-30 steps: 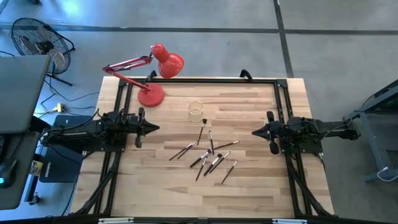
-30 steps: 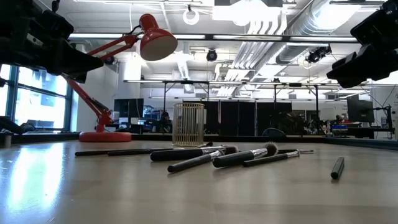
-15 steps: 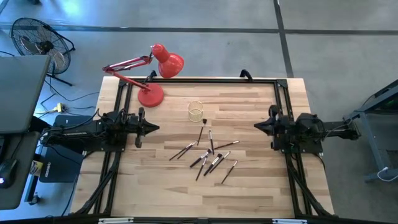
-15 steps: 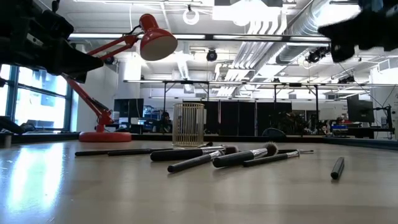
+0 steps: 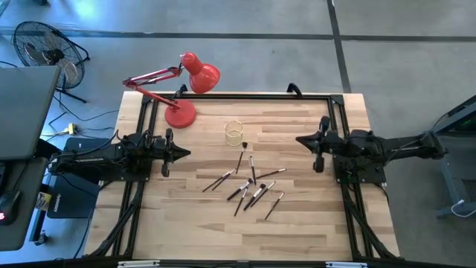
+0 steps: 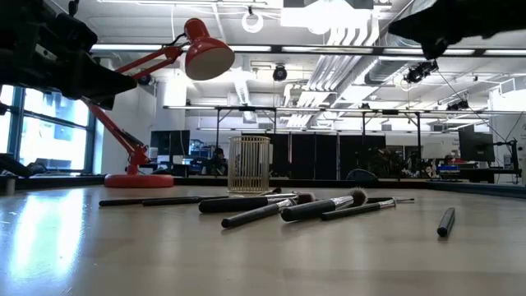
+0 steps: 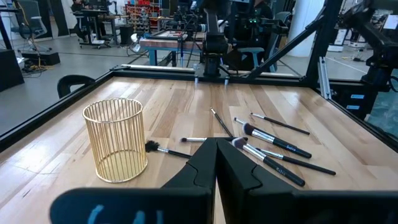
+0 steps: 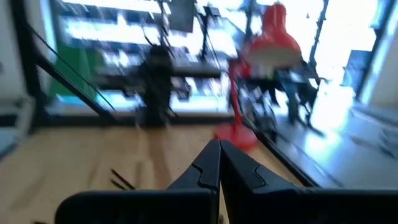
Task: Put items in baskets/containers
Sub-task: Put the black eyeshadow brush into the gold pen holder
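My left gripper: I am holding it over the left side of the table, above the bare wood and well apart from the brushes; its fingers are pressed together with nothing between them.

My right gripper: I am holding it over the right side of the table, raised above the surface, pointing toward the middle; in the right wrist view its fingers are lying closed against each other, carrying nothing.

Brushes: they are lying flat and scattered on the wood near the table's middle, between my two grippers, some crossing or touching one another. One is lying just below the cup, its tip pointing toward it. One is lying a little apart at the lower right of the group. In the low view they are showing as a low row of dark handles, with a single one off to the side.

Cup: it is standing upright on the table, beyond the brushes on the far side, beside the lamp. In the left wrist view it is looking like a round holder of thin gold wires, and nothing is showing inside it.

Red desk lamp: its base is sitting at the far left corner of the table, with the arm bent and the shade hanging past the table's far edge.

Table: pale wood planks, with a black frame along the edges.
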